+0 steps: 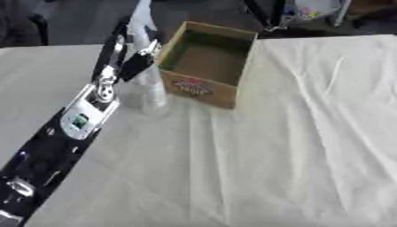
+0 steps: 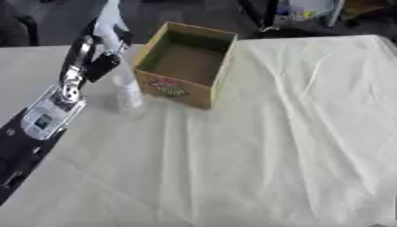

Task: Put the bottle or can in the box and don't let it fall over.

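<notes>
Left hand [image 1: 138,60] open at clear bottle [image 1: 147,91], upright on desk [image 1: 294,146] just left of open cardboard box [image 1: 203,86]. Box empty inside. Right hand not in view. Step judged: grasp, then lift and carry. Raise bottle straight above box's left wall, keep vertical, lower to box floor, release only once base sits flat

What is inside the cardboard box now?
Nothing shows inside the cardboard box: only its bare brown floor. The near wall hides the near strip. The clear bottle stands outside, at the left hand.
</notes>
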Tool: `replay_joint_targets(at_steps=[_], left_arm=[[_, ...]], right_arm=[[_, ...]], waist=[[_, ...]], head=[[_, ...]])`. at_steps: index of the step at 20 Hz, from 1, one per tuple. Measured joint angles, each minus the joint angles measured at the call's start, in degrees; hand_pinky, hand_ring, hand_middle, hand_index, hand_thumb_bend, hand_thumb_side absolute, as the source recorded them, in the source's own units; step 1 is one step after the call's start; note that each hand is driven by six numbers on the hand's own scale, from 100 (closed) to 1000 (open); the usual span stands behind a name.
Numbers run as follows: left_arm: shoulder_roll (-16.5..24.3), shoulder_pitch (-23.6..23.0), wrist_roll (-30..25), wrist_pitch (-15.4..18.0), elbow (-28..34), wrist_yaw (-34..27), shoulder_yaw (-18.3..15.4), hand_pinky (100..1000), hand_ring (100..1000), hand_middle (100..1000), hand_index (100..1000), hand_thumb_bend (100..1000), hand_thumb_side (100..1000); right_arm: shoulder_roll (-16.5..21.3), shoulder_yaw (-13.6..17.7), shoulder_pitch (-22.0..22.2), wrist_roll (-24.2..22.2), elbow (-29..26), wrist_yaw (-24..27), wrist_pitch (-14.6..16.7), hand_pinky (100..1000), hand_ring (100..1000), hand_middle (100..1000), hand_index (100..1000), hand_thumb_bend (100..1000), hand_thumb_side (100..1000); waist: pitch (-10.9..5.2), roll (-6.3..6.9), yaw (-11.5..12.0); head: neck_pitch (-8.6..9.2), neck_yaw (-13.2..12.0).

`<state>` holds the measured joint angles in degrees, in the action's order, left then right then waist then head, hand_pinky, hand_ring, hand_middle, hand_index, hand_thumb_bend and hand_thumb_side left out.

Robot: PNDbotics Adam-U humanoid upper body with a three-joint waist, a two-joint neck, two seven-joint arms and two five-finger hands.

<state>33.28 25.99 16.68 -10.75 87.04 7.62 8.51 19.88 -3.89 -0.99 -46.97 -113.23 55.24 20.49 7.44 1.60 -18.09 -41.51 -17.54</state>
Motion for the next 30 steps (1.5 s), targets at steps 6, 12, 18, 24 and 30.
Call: replay_joint_targets(at_steps=[6,12,18,24,30], left_arm=[[0.99,1.35,1.24,0.0,-2.02,0.07,0.13,1000,1000,1000,967,349,714],[2.26,2.55,1.75,0.11,-3.3,-0.39,0.15,1000,1000,989,965,324,710],[3.48,3.31,1.22,0.43,-3.93,-1.04,0.46,1000,1000,981,962,302,708],[3.91,3.79,0.89,0.56,-4.76,-1.38,0.46,1000,1000,979,960,278,703],[4.69,4.32,0.65,0.41,-4.98,-1.52,0.46,1000,1000,975,956,273,698]], right_arm=[[-0.42,0.58,-0.21,1.24,0.0,0.59,1.24,471,902,912,804,100,470],[-0.52,1.04,-0.29,2.05,0.0,1.29,2.05,487,877,893,798,100,470],[-0.52,1.38,-0.43,2.55,0.0,2.12,2.55,499,864,884,795,100,470],[-0.52,1.45,-0.43,2.9,0.0,2.57,2.9,505,856,878,792,100,470],[-0.52,1.7,-0.45,3.37,0.0,2.77,3.37,512,846,872,791,100,470]], waist=[[0.36,0.01,-0.84],[0.64,0.02,-1.49],[0.67,0.04,-1.91],[0.69,0.06,-2.25],[0.69,0.09,-2.35]], head=[[0.7,-0.01],[0.91,-0.02],[0.91,-0.04],[0.9,-0.14],[0.88,-0.19]])
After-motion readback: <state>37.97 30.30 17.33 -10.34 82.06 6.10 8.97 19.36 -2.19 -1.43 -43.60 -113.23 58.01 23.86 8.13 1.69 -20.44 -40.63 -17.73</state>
